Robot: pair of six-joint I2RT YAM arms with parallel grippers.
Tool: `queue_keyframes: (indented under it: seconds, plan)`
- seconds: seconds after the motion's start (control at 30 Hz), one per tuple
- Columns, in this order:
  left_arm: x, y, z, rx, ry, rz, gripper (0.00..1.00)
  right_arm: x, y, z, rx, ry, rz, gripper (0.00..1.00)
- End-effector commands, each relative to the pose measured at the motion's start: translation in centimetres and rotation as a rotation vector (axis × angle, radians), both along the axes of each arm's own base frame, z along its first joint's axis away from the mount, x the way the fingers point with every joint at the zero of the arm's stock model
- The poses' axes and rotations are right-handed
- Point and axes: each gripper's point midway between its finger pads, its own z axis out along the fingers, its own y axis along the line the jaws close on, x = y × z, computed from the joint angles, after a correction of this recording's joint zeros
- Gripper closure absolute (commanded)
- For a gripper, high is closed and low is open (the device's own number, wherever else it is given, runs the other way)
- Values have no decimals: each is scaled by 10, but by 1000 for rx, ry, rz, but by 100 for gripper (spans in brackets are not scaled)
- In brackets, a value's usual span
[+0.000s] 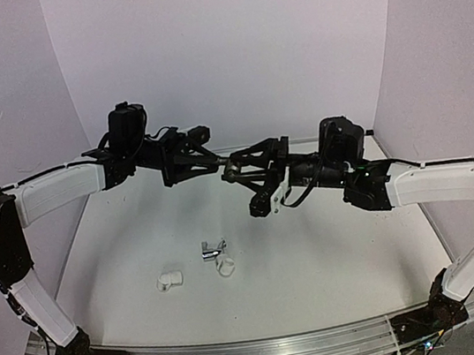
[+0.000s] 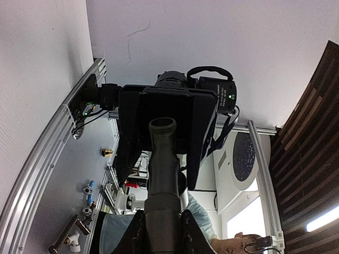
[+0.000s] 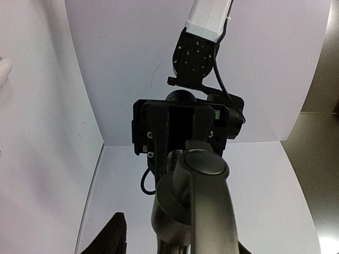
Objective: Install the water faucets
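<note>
Top external coverage suggests that a mid-air pass or regrasp of the black faucet point(image 1: 233, 172) is in hand. It is held up between the two arms, well above the table point(image 1: 340, 269). The left gripper point(image 1: 217, 162) is clamped narrowly on its stem, whose open round end points away from the fingers in the left wrist view. The right gripper point(image 1: 246, 180) is set around the faucet's other end with its jaws partly apart. A gap is seen beside one finger in the right wrist view, so no firm grip is judged there.

Next, the right jaws would need to be closed squarely on the body before the left hold is eased (otherwise the faucet could be dropped).

Two faucets are counted: the black one, and a chrome faucet point(image 1: 213, 251) lying on the table below and nearward of both grippers. Just beside it, one white elbow fitting point(image 1: 170, 280) and one white ring point(image 1: 227, 269) are counted, and none of the three is touched by a gripper.
</note>
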Motion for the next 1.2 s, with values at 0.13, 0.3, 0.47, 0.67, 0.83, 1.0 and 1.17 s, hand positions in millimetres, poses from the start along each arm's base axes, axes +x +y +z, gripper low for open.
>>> queue_keyframes:
  seconds: [0.13, 0.3, 0.47, 0.67, 0.83, 1.0, 1.17]
  plan:
    - [-4, 0, 11, -46, -60, -34, 100, -2, 7, 21, 49, -60, 28, 56]
    - [-3, -1, 9, -43, -53, -50, 100, -2, 9, 23, 52, -62, 39, 57]
    - [-3, -2, 9, -39, -56, -60, 100, -1, 11, 22, 52, -57, 41, 57]
    - [-5, -1, 9, -36, -66, -59, 100, 0, 11, 22, 55, -43, 37, 64]
    - [-5, -2, 8, -35, -75, -53, 99, 1, 10, 22, 58, -38, 33, 84]
    - [-4, 2, 10, -34, -123, -18, 56, 1, 6, 25, 72, -12, 17, 100]
    - [17, 24, 9, 53, -219, 155, 15, -2, -5, 28, 96, 31, -16, 100]
